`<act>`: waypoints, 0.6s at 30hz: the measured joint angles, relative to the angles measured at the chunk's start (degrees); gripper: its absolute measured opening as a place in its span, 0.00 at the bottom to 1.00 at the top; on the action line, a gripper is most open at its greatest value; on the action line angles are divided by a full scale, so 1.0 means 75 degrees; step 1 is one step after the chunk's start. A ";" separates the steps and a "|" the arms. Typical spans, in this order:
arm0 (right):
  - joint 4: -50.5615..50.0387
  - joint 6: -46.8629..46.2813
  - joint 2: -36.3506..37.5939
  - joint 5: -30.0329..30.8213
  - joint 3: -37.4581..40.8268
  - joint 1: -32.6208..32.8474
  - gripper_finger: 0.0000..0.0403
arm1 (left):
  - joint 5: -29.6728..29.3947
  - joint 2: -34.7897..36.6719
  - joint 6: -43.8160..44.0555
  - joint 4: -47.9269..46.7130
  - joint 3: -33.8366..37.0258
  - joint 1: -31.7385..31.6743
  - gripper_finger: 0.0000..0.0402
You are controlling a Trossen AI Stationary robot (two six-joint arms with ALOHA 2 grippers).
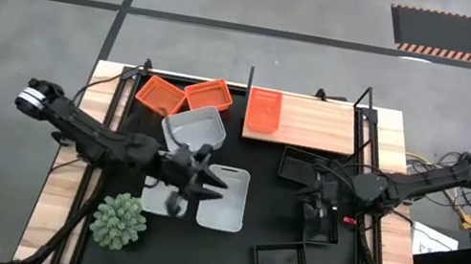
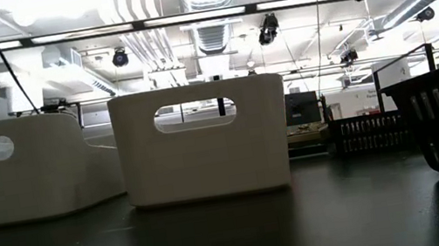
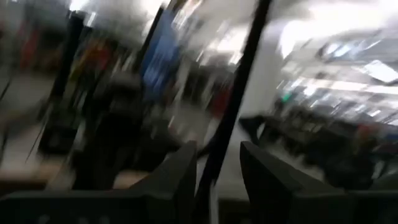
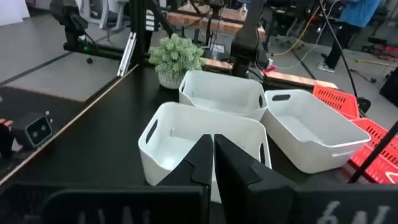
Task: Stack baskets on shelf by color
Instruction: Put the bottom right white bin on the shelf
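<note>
Seen from above, a black table mat [image 1: 225, 247] holds small open-top plastic baskets. Three deep white plastic baskets [image 1: 224, 197] cluster near the middle. Two shallow orange-red slotted baskets [image 1: 161, 95] lie at the far left. A third orange-red basket [image 1: 262, 113] sits on the flat light-brown wooden shelf [image 1: 319, 125]. Three black slotted baskets [image 1: 279, 261] lie to the right.

The left gripper [image 1: 191, 180] hovers among the white baskets, fingers slightly parted – whether it grips a rim is hard to tell. The right gripper [image 4: 213, 155], over a black basket, is clenched with nothing between its fingers.

These baskets look light, stiff and smooth; a pinch on a thin side wall or handle slot should hold. The close-packed white baskets crowd one another, and a green spiky plant [image 1: 120, 220] stands nearby – both may obstruct.
</note>
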State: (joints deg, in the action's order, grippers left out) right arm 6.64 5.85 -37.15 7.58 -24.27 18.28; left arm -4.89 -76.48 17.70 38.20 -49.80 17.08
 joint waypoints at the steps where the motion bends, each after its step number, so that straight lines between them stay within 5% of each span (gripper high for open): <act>1: -0.0104 0.0006 0.0062 0.0000 0.0000 0.0000 0.02 | -0.0262 -0.0105 0.0189 -0.0987 -0.0378 0.0051 0.27; 5: -0.0475 0.0043 0.0250 -0.0001 0.0006 0.0000 0.02 | -0.1087 -0.0767 0.0808 -0.5115 -0.2166 0.0323 0.27; 10: -0.0594 0.0298 0.0274 -0.0002 0.0017 -0.0003 0.02 | -0.0867 -0.2058 0.0809 -0.8826 -0.4228 0.0707 0.27; 18: -0.0843 0.0447 0.0286 -0.0004 0.0026 -0.0003 0.02 | -0.0348 -0.3894 0.0794 -1.0607 -0.5853 0.1009 0.27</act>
State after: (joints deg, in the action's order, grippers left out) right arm 0.32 9.21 -35.00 7.55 -24.08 18.26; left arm -7.50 -105.69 23.66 -41.35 -93.70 24.64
